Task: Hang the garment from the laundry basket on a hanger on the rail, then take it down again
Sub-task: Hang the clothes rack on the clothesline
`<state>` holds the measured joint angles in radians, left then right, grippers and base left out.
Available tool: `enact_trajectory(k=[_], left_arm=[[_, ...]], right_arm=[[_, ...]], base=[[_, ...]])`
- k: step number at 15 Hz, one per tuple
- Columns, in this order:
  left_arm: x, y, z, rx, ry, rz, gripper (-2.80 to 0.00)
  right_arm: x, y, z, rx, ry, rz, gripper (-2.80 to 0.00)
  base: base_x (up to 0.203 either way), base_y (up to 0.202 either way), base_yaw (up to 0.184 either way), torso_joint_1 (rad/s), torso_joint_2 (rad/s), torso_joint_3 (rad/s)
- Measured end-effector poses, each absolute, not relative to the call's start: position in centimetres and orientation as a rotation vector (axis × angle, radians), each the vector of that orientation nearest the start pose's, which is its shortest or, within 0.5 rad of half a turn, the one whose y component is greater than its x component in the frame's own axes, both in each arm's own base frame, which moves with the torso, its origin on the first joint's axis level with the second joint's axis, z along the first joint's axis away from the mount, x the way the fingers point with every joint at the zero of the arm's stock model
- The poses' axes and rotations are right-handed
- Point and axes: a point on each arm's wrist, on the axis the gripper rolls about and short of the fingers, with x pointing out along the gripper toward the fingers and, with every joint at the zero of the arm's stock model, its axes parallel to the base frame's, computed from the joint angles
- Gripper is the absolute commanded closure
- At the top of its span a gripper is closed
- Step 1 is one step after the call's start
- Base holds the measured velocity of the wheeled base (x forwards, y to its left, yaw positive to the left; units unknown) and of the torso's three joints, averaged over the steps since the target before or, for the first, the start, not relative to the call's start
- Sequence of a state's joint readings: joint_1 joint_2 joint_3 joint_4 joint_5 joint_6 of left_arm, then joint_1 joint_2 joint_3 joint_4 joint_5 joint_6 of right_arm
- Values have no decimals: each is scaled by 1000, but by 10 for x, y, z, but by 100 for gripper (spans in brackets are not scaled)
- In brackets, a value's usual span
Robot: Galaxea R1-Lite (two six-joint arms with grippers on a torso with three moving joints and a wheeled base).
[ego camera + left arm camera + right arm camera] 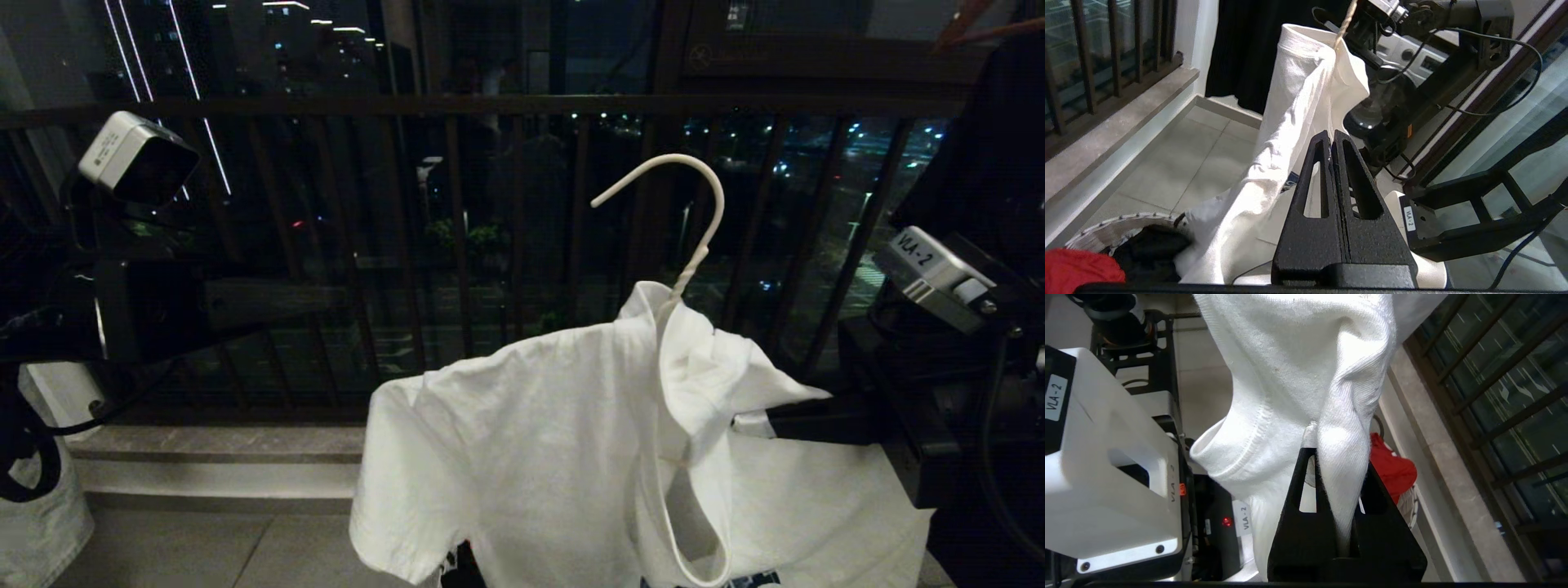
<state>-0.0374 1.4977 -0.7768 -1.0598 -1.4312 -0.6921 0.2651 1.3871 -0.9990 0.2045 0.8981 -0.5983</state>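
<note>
The hanger (682, 237) is held up in front of the balcony railing (506, 106), its hook uppermost, and the garment (522, 457) is draped over it, spreading left and right below the neck. The right gripper (1337, 457) is placed at the right of the garment, a fold of cloth being pinched between its fingers (1300, 506). The left gripper (1332, 139) is set at the far left, apart from the cloth. The laundry basket (1106, 234) is found on the floor (1180, 163) below, a red cloth (1077, 269) lying in it.
</note>
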Motion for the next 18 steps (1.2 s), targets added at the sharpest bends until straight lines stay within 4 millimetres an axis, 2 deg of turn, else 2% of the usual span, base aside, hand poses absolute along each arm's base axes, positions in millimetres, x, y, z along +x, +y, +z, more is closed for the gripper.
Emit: enact_trajectory(k=[18], left_arm=[[229, -38, 269, -317, 229, -1499, 0]], right_arm=[[178, 67, 255, -336, 189, 1247, 0]], base=[[0, 0, 0, 226, -536, -310]])
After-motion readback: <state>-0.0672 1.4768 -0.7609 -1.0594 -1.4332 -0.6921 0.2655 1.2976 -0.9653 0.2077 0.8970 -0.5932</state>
